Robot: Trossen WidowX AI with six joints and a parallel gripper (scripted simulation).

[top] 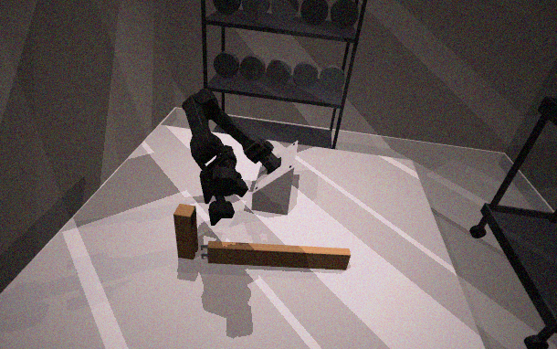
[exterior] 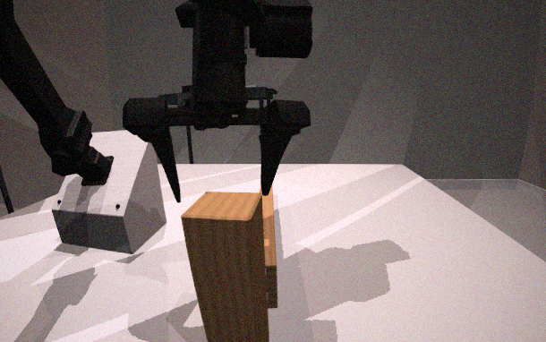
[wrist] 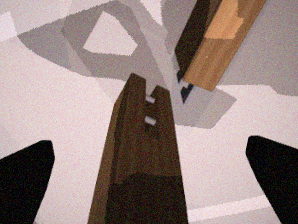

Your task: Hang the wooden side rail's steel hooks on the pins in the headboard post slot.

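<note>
The wooden headboard post (top: 186,235) (exterior: 228,277) (wrist: 150,162) stands upright. Two pins (wrist: 150,121) show in its slot in the wrist view. The wooden side rail (top: 278,257) (exterior: 268,233) (wrist: 220,50) lies along the table, its hooked end beside the post. Its dark steel hooks (top: 204,256) (wrist: 186,93) point toward the post, outside the slot, with a small gap between. My gripper (exterior: 222,198) (wrist: 153,147) is open and empty, fingers pointing down. It hangs above table level, close to the post's top. In the top view one finger mostly hides the other.
A pale sloped block (top: 274,198) (exterior: 145,201) carries the lower end of my arm, behind the post and rail in the top view. A dark rack (top: 274,91) with round balls stands beyond the table's back edge. A dark wheeled frame (top: 516,175) stands at the right.
</note>
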